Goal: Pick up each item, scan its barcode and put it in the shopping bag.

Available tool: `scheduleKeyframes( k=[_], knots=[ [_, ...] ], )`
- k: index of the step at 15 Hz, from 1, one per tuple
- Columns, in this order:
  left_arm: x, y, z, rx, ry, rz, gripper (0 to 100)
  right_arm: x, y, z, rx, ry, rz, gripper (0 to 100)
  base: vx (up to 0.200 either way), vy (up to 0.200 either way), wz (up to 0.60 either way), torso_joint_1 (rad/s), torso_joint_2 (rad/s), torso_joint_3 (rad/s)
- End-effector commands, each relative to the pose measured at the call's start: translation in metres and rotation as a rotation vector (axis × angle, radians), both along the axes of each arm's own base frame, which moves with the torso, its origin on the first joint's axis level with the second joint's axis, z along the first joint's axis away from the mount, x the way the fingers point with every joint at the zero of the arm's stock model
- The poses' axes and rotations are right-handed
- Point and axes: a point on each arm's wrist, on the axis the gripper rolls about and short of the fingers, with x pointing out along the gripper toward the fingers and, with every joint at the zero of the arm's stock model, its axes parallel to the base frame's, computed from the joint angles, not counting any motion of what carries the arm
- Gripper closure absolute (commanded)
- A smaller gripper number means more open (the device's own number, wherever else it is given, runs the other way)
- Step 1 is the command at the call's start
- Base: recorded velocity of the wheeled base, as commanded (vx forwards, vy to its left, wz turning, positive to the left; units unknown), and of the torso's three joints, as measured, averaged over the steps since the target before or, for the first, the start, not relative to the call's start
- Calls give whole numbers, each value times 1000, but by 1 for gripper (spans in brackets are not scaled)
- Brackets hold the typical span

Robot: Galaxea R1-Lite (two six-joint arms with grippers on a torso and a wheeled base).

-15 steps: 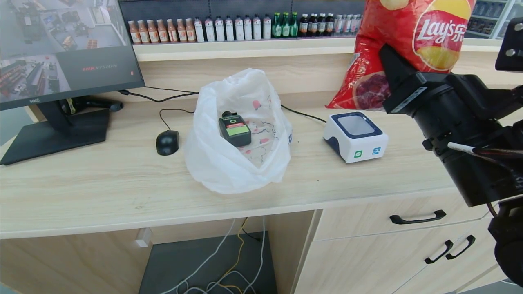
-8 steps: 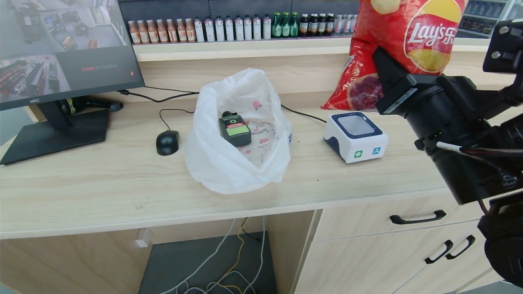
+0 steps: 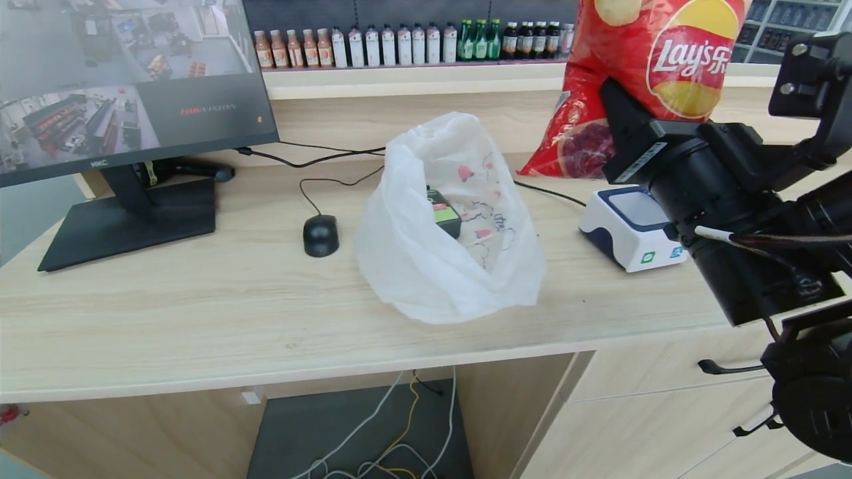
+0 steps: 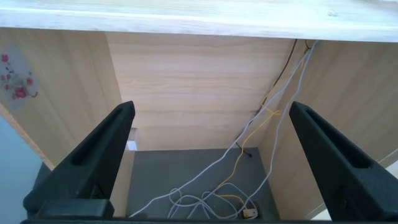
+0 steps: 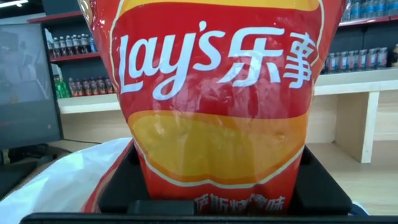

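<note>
Two pincers are at work here. The right pincer (image 5: 217, 158) is clenched on a red crisp bag (image 3: 665, 60), with its black fingers (image 5: 118, 177) pressing the packet from either side low down. The crisp bag is held upright in the air above the right-hand part of the bench (image 3: 200, 313). Its lower edge hangs over the back of the bench, behind the scanner (image 3: 629, 229) and to the right of the shopping bag (image 3: 426, 266); whether that edge touches the wood cannot be told.

The left pincer (image 4: 211, 115) is released and spread wide with nothing between its sides. It is low down, below the front edge of the bench, facing the open space underneath where loose cables (image 4: 236, 162) trail to the floor.

The shopping bag is white, thin plastic with small red prints, and it stands open near the middle of the bench. A dark item (image 3: 444, 213) with a green label lies inside it, partly hidden by the bag's near wall. The scanner is a white box with a blue top, just right of the shopping bag and apart from it.

A black mouse (image 3: 321, 235) sits left of the shopping bag, and a monitor (image 3: 126, 73) stands at the far left. A row of bottles (image 3: 413, 43) lines the shelf (image 3: 413, 74) behind the bench.
</note>
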Motion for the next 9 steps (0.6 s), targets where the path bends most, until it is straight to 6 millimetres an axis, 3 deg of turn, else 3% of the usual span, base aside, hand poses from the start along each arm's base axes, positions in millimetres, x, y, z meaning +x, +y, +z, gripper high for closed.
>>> scheduleKeyframes(
  k=[1,6,9],
  knots=[
    [0,0,0,0,-1,0,0,0,1,1,2,-4,1,100,0,200,0,7,7,2],
    [0,0,0,1,-1,-2,0,5,4,13,29,-47,6,100,0,0,0,0,0,0],
    [0,0,0,1,-1,2,0,16,19,20,61,-74,28,100,0,0,0,0,0,0]
  ],
)
